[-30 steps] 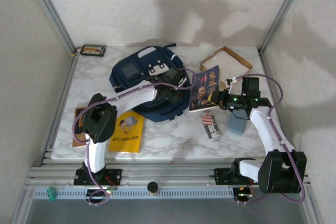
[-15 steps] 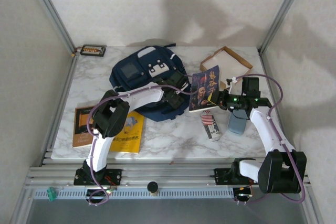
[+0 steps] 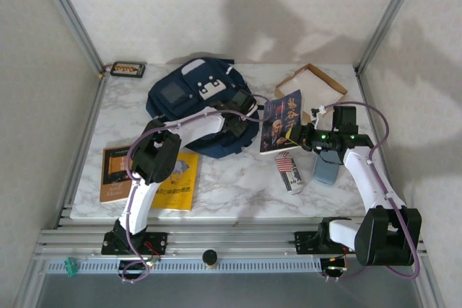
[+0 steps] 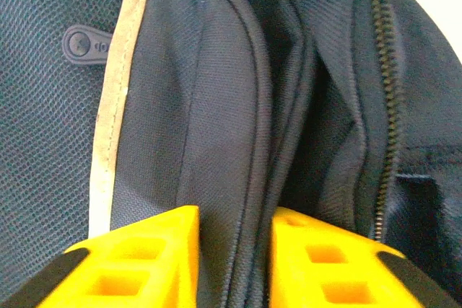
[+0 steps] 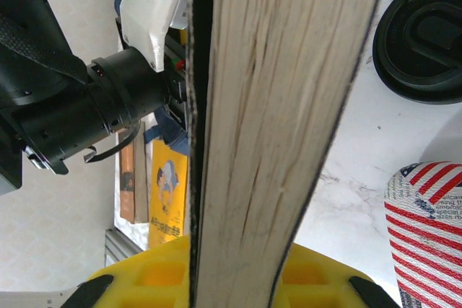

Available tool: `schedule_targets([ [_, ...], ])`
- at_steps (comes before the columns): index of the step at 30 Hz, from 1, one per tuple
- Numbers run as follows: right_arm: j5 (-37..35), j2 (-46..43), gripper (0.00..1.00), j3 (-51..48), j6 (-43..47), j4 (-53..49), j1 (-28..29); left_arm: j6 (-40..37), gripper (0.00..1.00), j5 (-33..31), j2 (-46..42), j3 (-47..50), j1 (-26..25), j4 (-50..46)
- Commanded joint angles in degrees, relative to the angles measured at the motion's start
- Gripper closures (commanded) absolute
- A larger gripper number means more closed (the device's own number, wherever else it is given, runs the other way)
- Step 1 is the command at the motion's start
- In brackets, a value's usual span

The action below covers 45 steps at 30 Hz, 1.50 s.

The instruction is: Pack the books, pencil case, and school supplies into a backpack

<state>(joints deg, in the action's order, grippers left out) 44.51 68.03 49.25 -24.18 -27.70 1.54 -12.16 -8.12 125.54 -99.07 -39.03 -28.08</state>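
Note:
The navy backpack (image 3: 195, 99) lies at the back middle of the table. My left gripper (image 3: 241, 111) is at its right rim, and in the left wrist view the yellow fingers (image 4: 155, 250) are shut on a fold of the backpack's (image 4: 188, 106) dark fabric beside the zipper. My right gripper (image 3: 294, 135) is shut on the dark blue book (image 3: 281, 122), holding it tilted up just right of the backpack; its page edge (image 5: 281, 106) runs between the jaws. A yellow book (image 3: 175, 182) and a brown book (image 3: 115, 172) lie flat at the front left.
A stars-and-stripes pouch (image 3: 290, 172) and a grey-blue item (image 3: 326, 171) lie under the right arm. A cardboard tray (image 3: 312, 83) sits at the back right, a small black box (image 3: 128, 69) in the back left corner. A round black object (image 5: 422, 34) lies by the pouch (image 5: 426, 221).
The left gripper has closed on the backpack's rim, and the backpack has shifted back and to the left. The right arm and its book have stayed still.

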Motion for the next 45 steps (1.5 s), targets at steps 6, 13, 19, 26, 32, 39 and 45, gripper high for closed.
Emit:
schedule_targets([
  [6, 0.65, -0.62, 1.00, 2.41, 1.07, 2.52, 0.12, 0.03, 1.00, -1.55, -0.75, -2.36, 2.42, -1.18],
  [13, 0.15, -0.40, 1.00, 2.99, 1.25, 2.19, 0.11, 1.36, 1.00, -2.59, -3.28, -3.67, 2.73, -2.94],
  [19, 1.19, 0.04, 1.00, 3.63, 1.10, 2.58, 0.39, 3.79, 1.00, -4.88, -8.82, -3.55, 2.55, -4.54],
  [26, 2.99, 3.33, 1.00, 5.75, -1.23, 3.70, 4.87, 4.17, 1.00, -8.54, -13.60, -7.11, 2.55, -7.73],
  [32, 8.08, 8.44, 1.00, 6.91, -9.02, 12.29, 10.71, 2.38, 1.00, -7.86, -13.87, -14.55, 2.47, -13.43],
  [39, 9.11, 22.44, 1.00, 15.38, -13.99, 21.35, 19.65, 0.12, 1.00, -4.59, -16.01, -17.14, 2.02, -16.66],
  [45, 11.04, 36.98, 0.96, 24.62, -19.18, 31.85, 23.42, 0.65, 1.00, -4.65, -17.77, -17.34, 1.94, -15.47],
])
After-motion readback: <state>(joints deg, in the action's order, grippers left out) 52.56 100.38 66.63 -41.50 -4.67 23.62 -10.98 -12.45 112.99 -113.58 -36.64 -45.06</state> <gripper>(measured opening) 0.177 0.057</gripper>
